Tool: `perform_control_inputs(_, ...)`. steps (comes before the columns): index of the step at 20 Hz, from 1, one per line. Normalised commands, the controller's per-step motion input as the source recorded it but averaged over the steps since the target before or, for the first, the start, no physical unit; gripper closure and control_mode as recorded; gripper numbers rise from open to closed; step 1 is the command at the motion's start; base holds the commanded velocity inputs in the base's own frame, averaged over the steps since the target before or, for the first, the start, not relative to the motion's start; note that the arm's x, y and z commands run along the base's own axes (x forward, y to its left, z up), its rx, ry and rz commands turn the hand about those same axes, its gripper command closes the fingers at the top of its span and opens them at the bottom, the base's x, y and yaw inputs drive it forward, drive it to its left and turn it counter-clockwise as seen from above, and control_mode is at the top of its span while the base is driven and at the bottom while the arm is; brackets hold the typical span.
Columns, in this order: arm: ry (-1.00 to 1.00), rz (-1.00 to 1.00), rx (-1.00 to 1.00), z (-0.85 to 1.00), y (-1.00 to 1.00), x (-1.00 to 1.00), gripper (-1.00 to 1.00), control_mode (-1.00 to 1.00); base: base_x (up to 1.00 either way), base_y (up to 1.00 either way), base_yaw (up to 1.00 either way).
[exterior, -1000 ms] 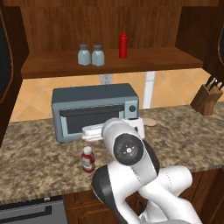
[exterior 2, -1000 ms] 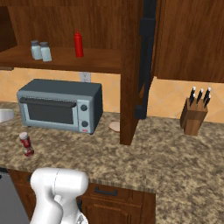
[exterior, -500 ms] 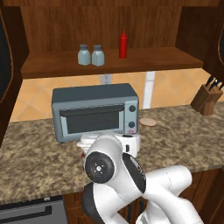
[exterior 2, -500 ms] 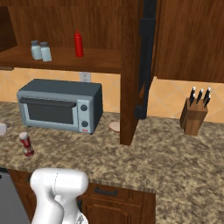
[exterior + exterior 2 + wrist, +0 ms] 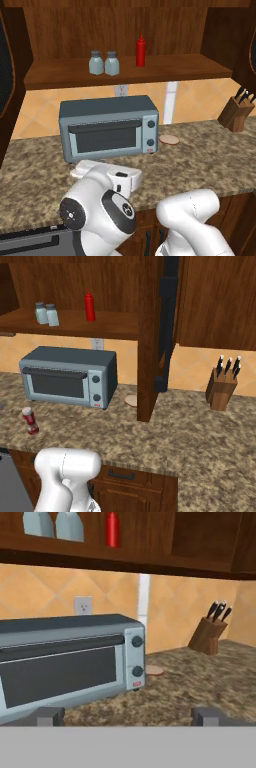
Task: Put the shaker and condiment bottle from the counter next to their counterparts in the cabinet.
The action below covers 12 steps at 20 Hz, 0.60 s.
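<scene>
Your gripper (image 5: 128,716) is spread wide and empty, low over the counter (image 5: 200,431) facing the toaster oven (image 5: 70,662). The bottle (image 5: 30,420) stands upright near the counter's front edge, in front of the oven. It's small, probably light and slick, so take it across the labelled body, below the cap.

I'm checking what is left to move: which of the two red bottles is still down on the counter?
The short condiment bottle with a white label band and pale cap, on the counter. The slim all-red squeeze bottle stands on the cabinet shelf.
</scene>
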Motion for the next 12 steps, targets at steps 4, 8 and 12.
perform_control_inputs(4, -0.09, 0.00, 0.01, -0.62, 0.02, 0.27, -1.00, -1.00, 0.00, 0.00, 0.00)
perform_control_inputs(8, -0.01, -0.02, 0.02, -0.48, 0.02, 0.44, -1.00, -1.00, 0.00, 0.00, 0.00)
perform_control_inputs(12, -0.01, -0.25, 0.00, -0.55, 0.28, 0.41, -1.00, -1.00, 0.00, 0.00, 0.00)
